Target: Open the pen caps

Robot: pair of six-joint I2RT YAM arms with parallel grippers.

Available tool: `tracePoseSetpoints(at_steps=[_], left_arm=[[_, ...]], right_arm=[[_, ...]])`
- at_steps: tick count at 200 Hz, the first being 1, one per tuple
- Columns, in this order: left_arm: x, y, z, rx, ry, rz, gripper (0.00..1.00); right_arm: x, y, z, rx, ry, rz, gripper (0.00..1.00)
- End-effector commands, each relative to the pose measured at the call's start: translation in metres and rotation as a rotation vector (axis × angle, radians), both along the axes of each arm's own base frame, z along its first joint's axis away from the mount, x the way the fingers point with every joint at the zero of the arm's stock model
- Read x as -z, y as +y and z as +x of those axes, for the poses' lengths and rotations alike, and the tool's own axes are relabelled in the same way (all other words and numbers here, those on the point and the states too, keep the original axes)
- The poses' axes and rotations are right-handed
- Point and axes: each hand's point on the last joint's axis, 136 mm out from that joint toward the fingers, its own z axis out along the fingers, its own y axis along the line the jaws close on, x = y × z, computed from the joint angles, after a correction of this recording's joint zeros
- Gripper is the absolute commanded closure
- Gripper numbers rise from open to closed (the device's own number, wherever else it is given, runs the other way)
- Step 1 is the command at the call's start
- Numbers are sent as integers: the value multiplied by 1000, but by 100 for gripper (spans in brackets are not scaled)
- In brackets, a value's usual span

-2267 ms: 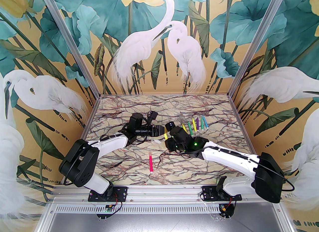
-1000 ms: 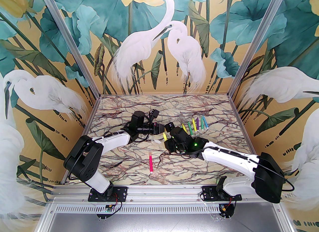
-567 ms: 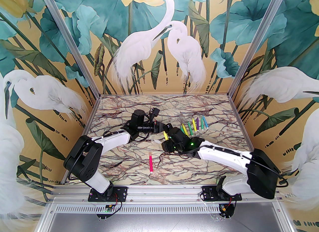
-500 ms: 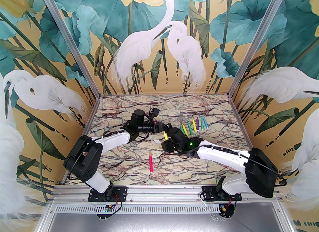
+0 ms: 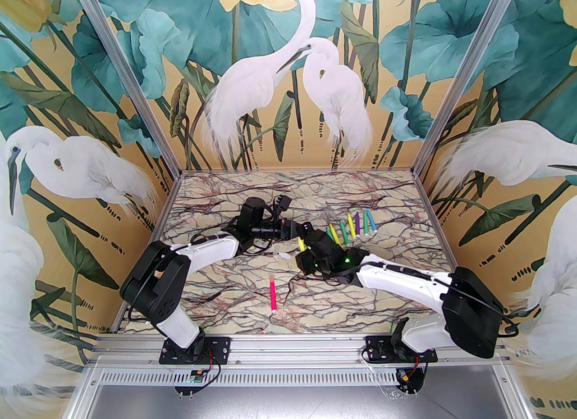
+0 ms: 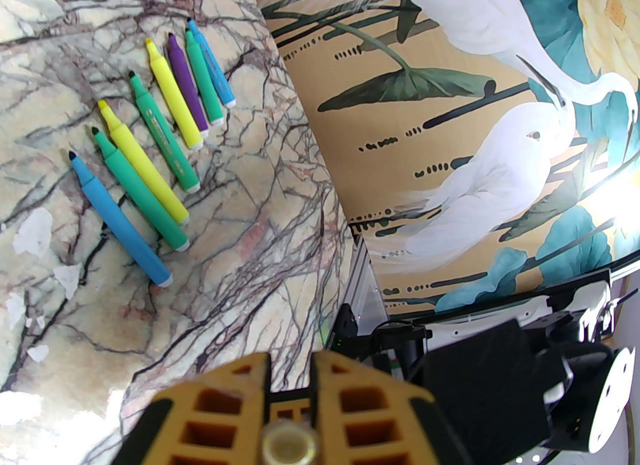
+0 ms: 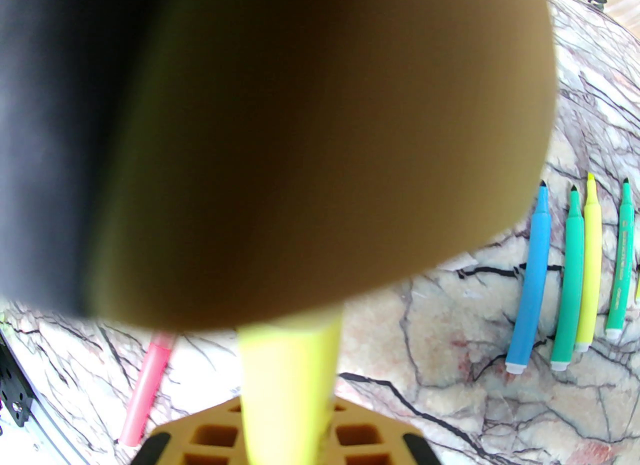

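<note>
In left gripper (image 6: 290, 360), pen cap (image 6: 291, 445) (end-on), axis across fingers (image 6: 220, 403).

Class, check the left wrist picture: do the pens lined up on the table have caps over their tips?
No, the pens in the row all lie with their felt tips bare.

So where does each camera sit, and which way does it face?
Top external: above and behind, looking down on the table; both arms show.
Left wrist: on the left arm, facing past the cap in the left gripper to the row of pens; right arm alongside.
Right wrist: on the right arm, facing along the yellow pen in the right gripper.
All share the row of pens.
</note>
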Motion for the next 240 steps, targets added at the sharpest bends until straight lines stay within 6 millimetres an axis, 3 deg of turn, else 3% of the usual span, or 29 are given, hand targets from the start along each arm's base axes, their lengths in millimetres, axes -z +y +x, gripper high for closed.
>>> tracePoseSetpoints(at_steps=[1, 74, 104, 129, 181, 240], left_arm=[[-4, 6, 24, -81, -7, 32, 100], [-6, 36, 65, -252, 33, 45, 100], [-10, 43, 73, -283, 31, 59, 100], [-11, 42, 72, -263, 27, 87, 100], [49, 69, 49, -250, 22, 540, 100], [97, 74, 21, -172, 72, 822, 100]], right_arm=[[3, -6, -16, -31, 27, 8, 100], [27, -21, -42, -62, 91, 12, 100], [33, -27, -47, -67, 100, -3, 100], [31, -37, -39, -22, 65, -34, 100], [35, -77, 11, 213, 68, -22, 100], [54, -76, 47, 234, 103, -57, 100]])
